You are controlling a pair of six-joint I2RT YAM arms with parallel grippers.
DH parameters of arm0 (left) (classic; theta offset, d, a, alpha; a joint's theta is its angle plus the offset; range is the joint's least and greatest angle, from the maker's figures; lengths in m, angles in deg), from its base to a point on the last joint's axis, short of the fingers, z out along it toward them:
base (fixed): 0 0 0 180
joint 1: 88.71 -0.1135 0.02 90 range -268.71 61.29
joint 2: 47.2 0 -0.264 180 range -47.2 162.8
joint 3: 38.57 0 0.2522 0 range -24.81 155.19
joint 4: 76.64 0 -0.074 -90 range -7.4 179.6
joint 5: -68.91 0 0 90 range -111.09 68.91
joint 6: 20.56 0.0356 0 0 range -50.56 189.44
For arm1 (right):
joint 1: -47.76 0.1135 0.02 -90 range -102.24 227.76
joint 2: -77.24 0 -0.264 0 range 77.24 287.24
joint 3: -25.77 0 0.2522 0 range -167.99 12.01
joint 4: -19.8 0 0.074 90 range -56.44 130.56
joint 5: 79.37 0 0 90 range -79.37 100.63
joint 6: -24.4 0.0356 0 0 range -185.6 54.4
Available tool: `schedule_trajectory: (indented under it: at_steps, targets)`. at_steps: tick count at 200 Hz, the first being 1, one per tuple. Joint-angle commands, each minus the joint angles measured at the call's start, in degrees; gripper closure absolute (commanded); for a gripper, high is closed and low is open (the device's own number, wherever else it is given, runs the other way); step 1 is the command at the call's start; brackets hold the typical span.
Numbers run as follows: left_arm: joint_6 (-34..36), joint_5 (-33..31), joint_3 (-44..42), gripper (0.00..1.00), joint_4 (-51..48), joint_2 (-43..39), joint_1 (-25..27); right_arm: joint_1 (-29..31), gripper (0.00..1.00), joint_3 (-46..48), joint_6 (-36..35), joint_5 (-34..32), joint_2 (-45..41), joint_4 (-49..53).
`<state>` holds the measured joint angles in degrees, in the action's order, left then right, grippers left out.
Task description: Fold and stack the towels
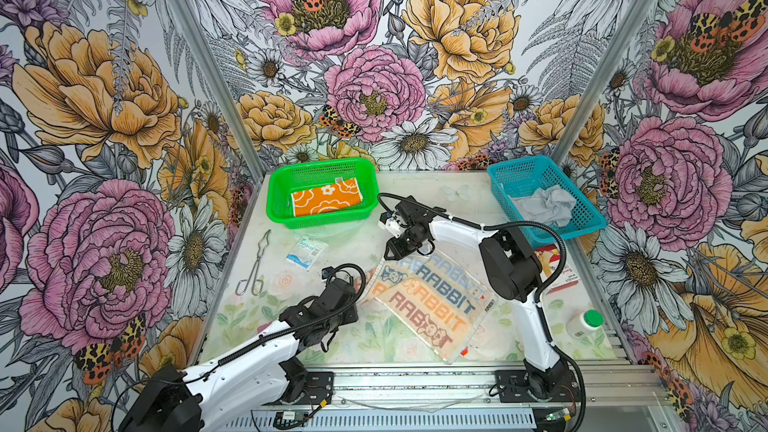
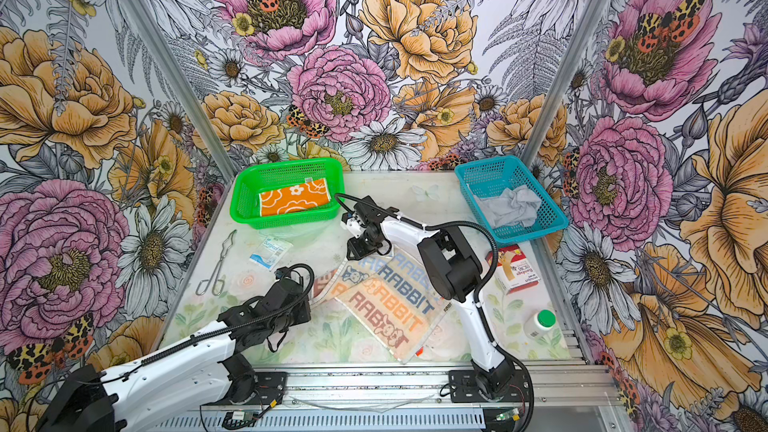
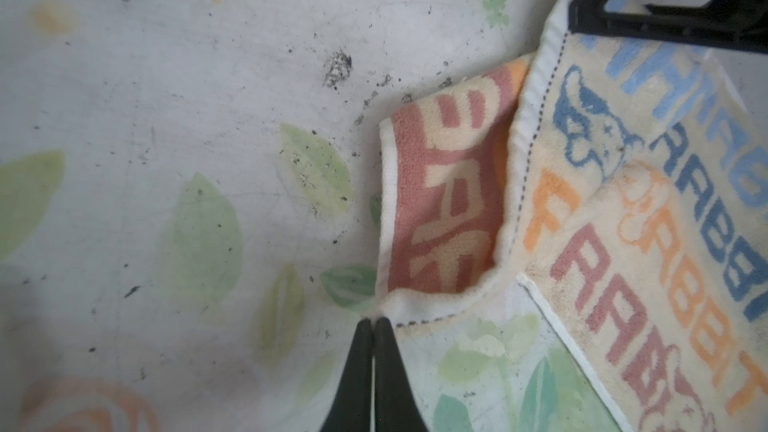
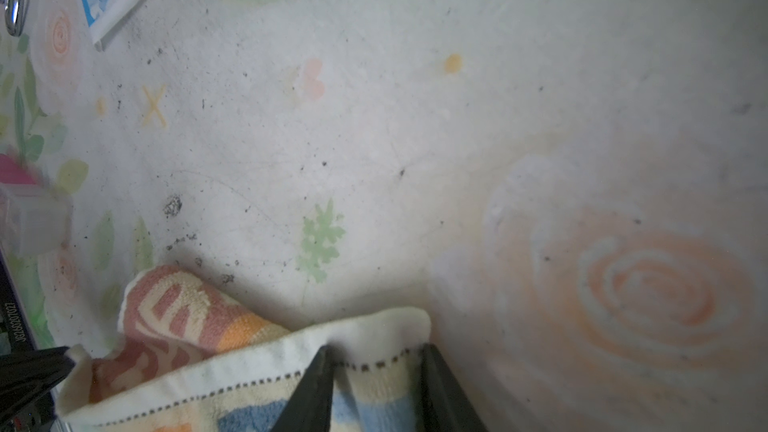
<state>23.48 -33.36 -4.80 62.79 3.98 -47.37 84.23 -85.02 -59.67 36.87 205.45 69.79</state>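
bare tabletop beside lettered towel, tongs beyond

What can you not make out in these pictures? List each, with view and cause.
- Left gripper: in both top views its own wrist hides it; only the wrist views show it pinching the RABBIT towel.
- Right gripper: right wrist view, jaws straddle the hem; a grip is unclear.
- Carton: in a top view, partly behind the right arm.
- Bottle label: too small.
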Motion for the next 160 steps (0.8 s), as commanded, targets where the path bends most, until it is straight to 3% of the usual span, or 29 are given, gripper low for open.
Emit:
schedule_trajectory:
  at_steps: [1, 69, 99, 108, 160]
  targets:
    - [0.7, 0.7, -0.3, 1.0, 0.0, -0.6, -0.7, 0.4, 0.65, -1.8, -0.3, 0.3, -0.6, -0.1]
    - [2.0, 0.8, 1.2, 1.0, -0.3, 0.4, -1.1, 0.4, 0.79, -1.9, -0.4, -1.7, -4.6, -0.2]
    - [4.4, 0.7, 4.1, 1.0, -1.6, 1.4, -1.9, 0.4, 0.94, -2.4, -0.1, -3.5, -7.3, -0.2]
    - [5.9, 0.7, 5.8, 1.0, -2.6, 1.6, -2.4, 0.4, 1.0, -2.5, 0.0, -4.2, -8.7, -0.2]
    - [19.3, -1.8, 25.0, 1.0, -10.8, 3.1, -6.4, 0.2, 1.0, -0.1, 1.9, -12.7, -23.0, -0.1]
